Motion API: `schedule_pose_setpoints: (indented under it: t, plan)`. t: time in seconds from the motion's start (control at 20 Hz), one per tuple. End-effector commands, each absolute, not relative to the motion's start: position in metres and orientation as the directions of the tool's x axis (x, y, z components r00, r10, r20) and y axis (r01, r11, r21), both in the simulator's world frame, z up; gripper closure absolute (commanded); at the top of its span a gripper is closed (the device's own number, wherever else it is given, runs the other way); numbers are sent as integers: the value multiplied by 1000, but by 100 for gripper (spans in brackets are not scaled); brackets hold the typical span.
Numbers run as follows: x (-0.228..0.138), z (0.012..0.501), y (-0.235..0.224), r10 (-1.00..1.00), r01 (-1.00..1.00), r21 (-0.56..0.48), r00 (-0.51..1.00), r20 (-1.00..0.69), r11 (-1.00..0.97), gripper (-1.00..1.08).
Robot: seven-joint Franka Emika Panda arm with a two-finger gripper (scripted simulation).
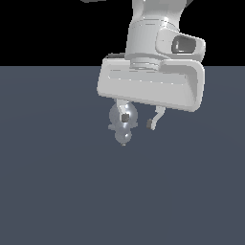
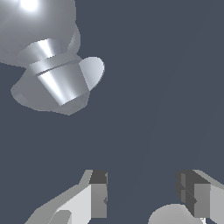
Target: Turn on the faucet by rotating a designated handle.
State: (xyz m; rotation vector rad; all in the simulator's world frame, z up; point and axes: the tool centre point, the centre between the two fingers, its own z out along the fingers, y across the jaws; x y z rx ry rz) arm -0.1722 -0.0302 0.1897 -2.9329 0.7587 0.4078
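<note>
Gripper (image 1: 138,120) is hovering beside faucet (image 1: 123,125), fingers (image 2: 99,194) spread wide and holding nothing. Handle (image 2: 92,72) is awaiting contact; rotation appears not yet begun.

A shiny silver metal faucet (image 1: 123,125) is seen standing on the dark grey-blue floor, partly hidden in the exterior view behind one finger of the arm. Its body is made up of rounded, bulbous parts with a small stub at the exterior view's left. In the wrist view, the faucet (image 2: 49,65) is shown as a large glossy dome over a tapered collar, with a rounded flat handle tab (image 2: 92,72) projecting sideways
</note>
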Motion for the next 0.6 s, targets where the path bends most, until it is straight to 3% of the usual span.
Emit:
schedule_pose_setpoints:
  t: [0.0, 0.05, 0.1, 0.15, 0.2, 0.25, 0.3, 0.35, 0.4, 0.45, 0.5, 0.55]
  plan:
    - [-143, 183, -60, -502, -513, 2, 838, -216, -858, -34]
    - [-175, 146, -54, -531, -540, 50, 799, -282, -840, -44]
    - [-191, 133, -53, -597, -613, 58, 736, -320, -788, 25]
    - [-193, 128, -65, -617, -636, 62, 714, -332, -769, 25]
    - [-141, 132, -11, -561, -580, 20, 778, -282, -814, -8]
    - [-143, 139, -4, -545, -563, 9, 795, -267, -826, -8]
    - [-129, 136, 31, -506, -526, -16, 826, -250, -850, 85]
    - [-122, 136, 42, -537, -559, -26, 808, -244, -829, 59]
    - [-123, 129, 57, -562, -586, -28, 788, -253, -810, -58]
    - [-122, 120, 53, -617, -645, -24, 741, -263, -764, -31]
    - [-123, 110, 39, -685, -715, -15, 675, -274, -699, -37]
    - [-130, 100, 22, -718, -745, 11, 637, -281, -666, -56]
